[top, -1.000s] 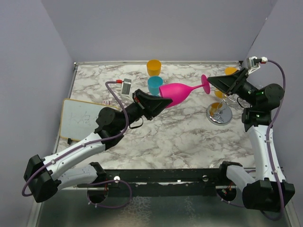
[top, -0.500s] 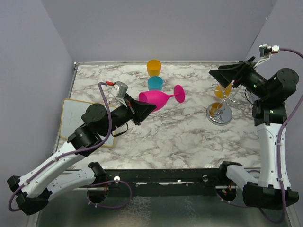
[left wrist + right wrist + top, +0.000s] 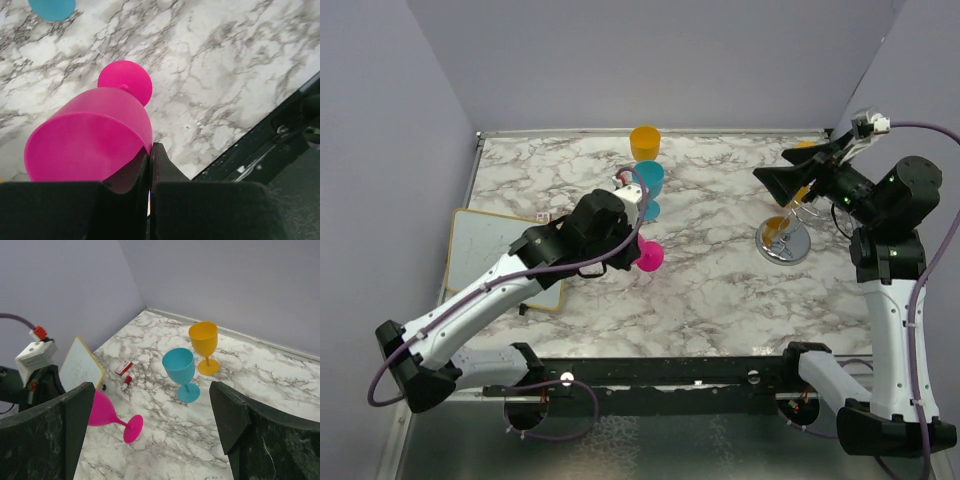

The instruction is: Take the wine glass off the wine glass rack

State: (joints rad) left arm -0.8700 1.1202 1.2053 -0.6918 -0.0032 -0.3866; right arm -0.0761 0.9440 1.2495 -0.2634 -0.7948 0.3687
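The left gripper (image 3: 150, 150) is pinching the rim of the tilted pink wine glass (image 3: 90, 142); the right gripper (image 3: 155, 435) is hovering spread near the rack (image 3: 782, 242).

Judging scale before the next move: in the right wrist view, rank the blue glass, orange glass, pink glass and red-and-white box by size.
1. blue glass and orange glass: alike; blue is nearer, so unranked.
2. pink glass: bowl partly hidden, unsure.
3. red-and-white box: clearly smallest.
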